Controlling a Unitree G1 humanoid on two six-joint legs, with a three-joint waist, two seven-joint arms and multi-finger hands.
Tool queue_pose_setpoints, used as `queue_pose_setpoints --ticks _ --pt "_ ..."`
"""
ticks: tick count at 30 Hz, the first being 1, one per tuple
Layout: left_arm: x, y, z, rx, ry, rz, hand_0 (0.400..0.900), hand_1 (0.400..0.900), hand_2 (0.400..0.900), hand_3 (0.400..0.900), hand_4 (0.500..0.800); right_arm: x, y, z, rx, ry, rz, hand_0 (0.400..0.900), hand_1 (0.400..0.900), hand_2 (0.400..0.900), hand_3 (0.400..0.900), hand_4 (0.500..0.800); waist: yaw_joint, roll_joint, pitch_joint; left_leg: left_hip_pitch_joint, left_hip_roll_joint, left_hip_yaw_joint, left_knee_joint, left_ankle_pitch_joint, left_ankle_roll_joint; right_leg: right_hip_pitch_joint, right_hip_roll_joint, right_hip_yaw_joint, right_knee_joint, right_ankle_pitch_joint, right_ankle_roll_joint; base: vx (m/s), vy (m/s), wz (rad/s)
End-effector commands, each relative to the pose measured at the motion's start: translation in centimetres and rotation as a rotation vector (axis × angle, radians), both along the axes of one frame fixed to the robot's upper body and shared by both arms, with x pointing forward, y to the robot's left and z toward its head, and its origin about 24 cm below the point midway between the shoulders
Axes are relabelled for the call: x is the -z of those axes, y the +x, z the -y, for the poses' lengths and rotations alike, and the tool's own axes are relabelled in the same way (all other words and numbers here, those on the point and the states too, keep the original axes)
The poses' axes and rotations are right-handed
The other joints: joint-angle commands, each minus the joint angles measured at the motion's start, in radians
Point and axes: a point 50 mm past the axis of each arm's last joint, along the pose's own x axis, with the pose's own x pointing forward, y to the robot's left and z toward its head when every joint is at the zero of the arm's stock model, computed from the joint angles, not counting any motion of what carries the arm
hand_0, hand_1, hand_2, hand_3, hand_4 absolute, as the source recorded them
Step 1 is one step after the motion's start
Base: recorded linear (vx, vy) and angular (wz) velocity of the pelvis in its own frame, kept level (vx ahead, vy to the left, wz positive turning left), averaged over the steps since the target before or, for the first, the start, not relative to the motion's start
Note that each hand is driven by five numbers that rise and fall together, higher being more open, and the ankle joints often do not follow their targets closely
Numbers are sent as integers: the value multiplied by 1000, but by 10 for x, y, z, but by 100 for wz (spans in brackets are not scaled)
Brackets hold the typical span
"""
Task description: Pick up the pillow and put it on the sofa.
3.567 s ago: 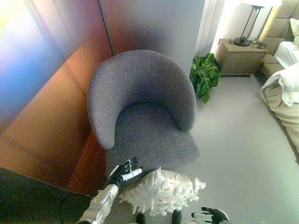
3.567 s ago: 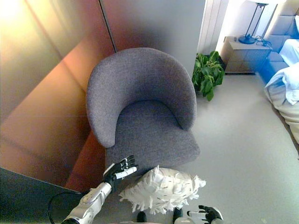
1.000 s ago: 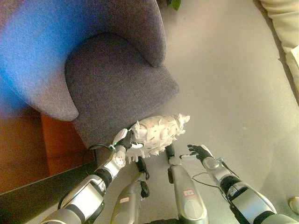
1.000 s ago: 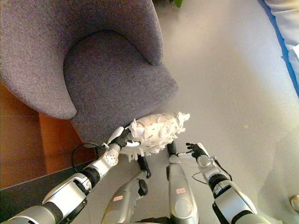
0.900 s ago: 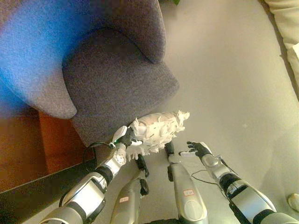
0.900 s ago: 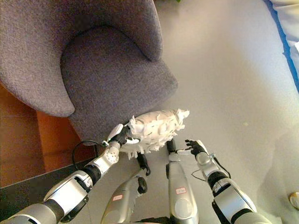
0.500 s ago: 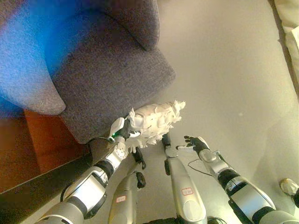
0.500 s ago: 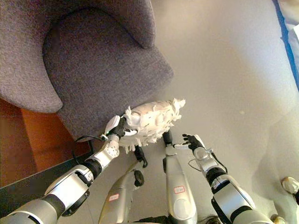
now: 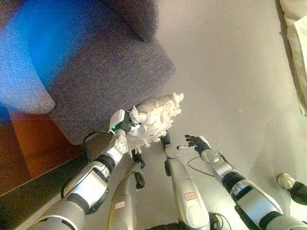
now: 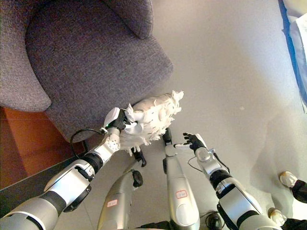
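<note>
Pillow held at the front edge of the grey sofa.
The left hand is clamped on its left end; the right hand hangs beside it, fingers spread.

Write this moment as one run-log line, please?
left robot hand: gripping pillow | right robot hand: open, empty | pillow: at armchair seat front

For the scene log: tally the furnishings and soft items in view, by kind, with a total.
Grey armchair: 1
White fringed pillow, gripped at its end by the left hand: 1
Pale bedding at the right edge: 1
Total: 3
</note>
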Motion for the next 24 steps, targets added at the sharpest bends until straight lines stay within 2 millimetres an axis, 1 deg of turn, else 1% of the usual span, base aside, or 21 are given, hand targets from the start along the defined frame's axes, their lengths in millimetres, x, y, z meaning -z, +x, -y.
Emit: queue_pose_setpoints --ticks 1,8,12,15,16,19,22,23,24 --pt "-14 6 -7 -5 -3 69 400 400 400 400 500 -6 3 1 -4 -8 40 900 900 900 900 800 -14 -7 3 -60 47 -90 145 -57 -91 2 -34 25 17 -37 82 0 0 0" --pt "-13 4 -1 27 -59 83 400 400 400 400 500 5 -6 3 13 -7 -2 900 900 900 900 800 -5 -3 3 14 47 -100 111 -57 -91 72 -37 11 9 -53 81 6 -2 1" --pt "-8 -1 6 66 -109 71 400 400 400 400 500 20 -20 9 35 -6 -56 900 900 900 900 800 6 -1 3 106 44 -108 69 -56 -90 161 -39 -4 -12 -65 81 46 -7 5" --pt "3 -9 12 102 -140 33 400 400 400 400 500 36 -38 16 53 -2 -111 900 900 900 900 800 14 5 -33 168 41 -110 28 -54 -88 220 -41 -16 -35 -73 83 87 2 4" --pt "5 -11 13 107 -144 27 400 400 400 400 500 39 -41 17 54 -3 -121 900 900 900 900 800 16 6 -41 176 41 -111 22 -53 -88 228 -41 -17 -38 -74 83 109 5 4" --pt "19 -22 19 144 -173 -19 400 400 400 400 500 60 -68 27 66 -7 -208 900 900 900 900 800 26 12 -95 238 34 -117 -21 -51 -81 293 -41 -27 -57 -85 87 140 4 7" --pt "28 -32 24 190 -198 -62 400 400 400 400 500 75 -93 34 88 1 -284 900 900 900 900 800 33 17 -141 292 28 -124 -56 -51 -73 353 -39 -34 -73 -98 91 139 -8 10" --pt "29 -33 25 199 -205 -67 400 400 400 400 500 77 -96 35 90 2 -294 900 900 900 900 800 34 17 -146 298 27 -125 -60 -51 -72 360 -38 -34 -75 -100 92 166 -6 11" --pt "33 -38 26 219 -221 -94 400 400 400 400 500 85 -110 39 102 4 -333 900 900 900 900 800 38 22 -169 325 25 -128 -77 -52 -69 391 -36 -39 -84 -107 93 165 8 11"
